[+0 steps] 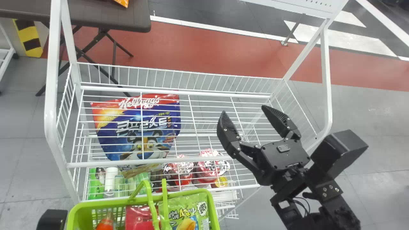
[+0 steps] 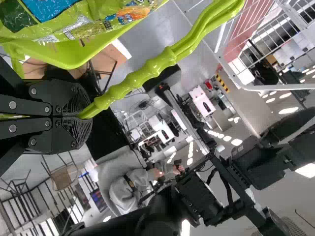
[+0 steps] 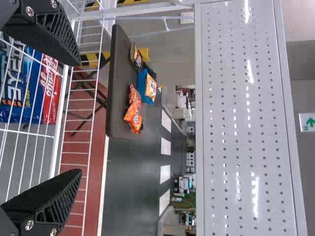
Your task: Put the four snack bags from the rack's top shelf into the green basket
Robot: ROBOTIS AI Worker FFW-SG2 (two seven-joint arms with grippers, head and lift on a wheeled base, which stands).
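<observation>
One grey floor [image 1: 28,127], crossed by a red band [image 1: 191,48] with a white edge line [image 1: 207,26]. One dark folding table [image 1: 96,19] stands near yellow-and-black striping [image 1: 30,38]. One green-and-white sign [image 3: 308,122].

In the head view, the basket [image 1: 111,203] is showing lime green at seven o'clock, the cereal bag [image 1: 110,144] red above blue at nine, the hazard marking [image 1: 27,33] yellow-and-black stripes at ten.
</observation>
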